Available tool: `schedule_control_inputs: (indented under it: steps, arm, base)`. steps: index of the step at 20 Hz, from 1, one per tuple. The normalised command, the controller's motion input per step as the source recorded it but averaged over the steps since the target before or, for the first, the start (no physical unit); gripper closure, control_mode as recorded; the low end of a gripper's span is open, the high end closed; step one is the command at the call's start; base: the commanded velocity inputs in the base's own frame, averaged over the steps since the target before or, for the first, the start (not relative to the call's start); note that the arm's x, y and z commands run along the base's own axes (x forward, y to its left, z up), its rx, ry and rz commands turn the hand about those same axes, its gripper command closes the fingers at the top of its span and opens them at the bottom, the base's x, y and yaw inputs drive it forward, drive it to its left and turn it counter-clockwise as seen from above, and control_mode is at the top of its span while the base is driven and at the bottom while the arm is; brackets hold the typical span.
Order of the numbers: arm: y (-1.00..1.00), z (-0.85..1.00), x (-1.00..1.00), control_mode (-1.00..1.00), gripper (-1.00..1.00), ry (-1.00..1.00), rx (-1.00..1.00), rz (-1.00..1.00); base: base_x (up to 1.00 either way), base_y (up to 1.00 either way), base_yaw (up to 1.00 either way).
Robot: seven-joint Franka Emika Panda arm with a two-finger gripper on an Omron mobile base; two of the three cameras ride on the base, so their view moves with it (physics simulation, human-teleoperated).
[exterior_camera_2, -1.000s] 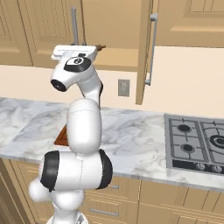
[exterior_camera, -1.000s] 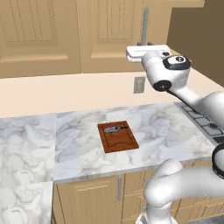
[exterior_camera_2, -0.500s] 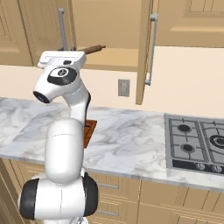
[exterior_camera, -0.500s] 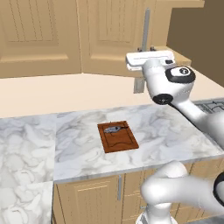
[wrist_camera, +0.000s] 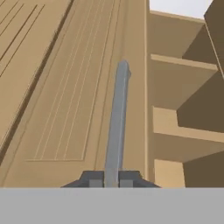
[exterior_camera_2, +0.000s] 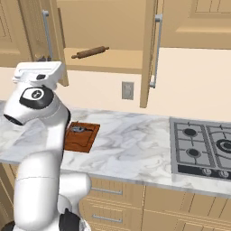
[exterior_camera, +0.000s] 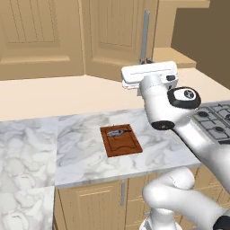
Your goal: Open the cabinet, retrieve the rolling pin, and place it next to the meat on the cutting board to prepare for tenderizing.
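The cabinet [exterior_camera_2: 108, 27] stands open, both doors swung out. On its lower shelf lies the rolling pin [exterior_camera_2: 90, 52]. My gripper [wrist_camera: 111, 178] is shut on the left door's silver bar handle [wrist_camera: 116, 122], one fingertip on each side of it. From the base views, the gripper [exterior_camera_2: 43, 58] [exterior_camera: 147, 60] sits at the bottom end of that handle [exterior_camera_2: 46, 34] [exterior_camera: 145, 33]. Below on the marble counter lies the cutting board [exterior_camera: 121, 140] [exterior_camera_2: 81, 136], with the meat [exterior_camera: 117, 132] [exterior_camera_2: 79, 129] near its far edge.
The right door's handle [exterior_camera_2: 155, 49] hangs over the counter beside a wall outlet [exterior_camera_2: 127, 90]. A gas stove [exterior_camera_2: 203, 149] [exterior_camera: 215, 121] lies to the right. My own arm rises between the right base camera and the board. Low cabinets [exterior_camera: 90, 202] sit under the counter.
My hand has moved left in the right base view with the left door's handle, swinging that door wider. The rolling pin on the shelf now shows in full.
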Motion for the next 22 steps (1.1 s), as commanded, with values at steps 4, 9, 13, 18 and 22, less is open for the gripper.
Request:
schedule_control_inputs:
  steps: [4,9,13,18,22]
  arm:
    - [0.52,0.00,-0.61,-1.00,-1.00,0.00,-0.06,0.01]
    - [0.07,0.00,-0.48,-1.00,-1.00,-0.03,0.02,0.01]
    - [-0.37,0.00,-0.88,-1.00,-1.00,-0.11,0.13,0.00]
    - [-0.59,0.01,-1.00,-1.00,-1.00,-0.12,0.21,0.00]
    - [-0.53,0.16,-0.63,-1.00,-1.00,-0.03,0.28,0.04]
  base:
    - [0.00,0.00,0.00]
    - [0.00,0.00,0.00]
    - [0.00,0.00,0.00]
    - [0.00,0.00,0.00]
    - [0.00,0.00,0.00]
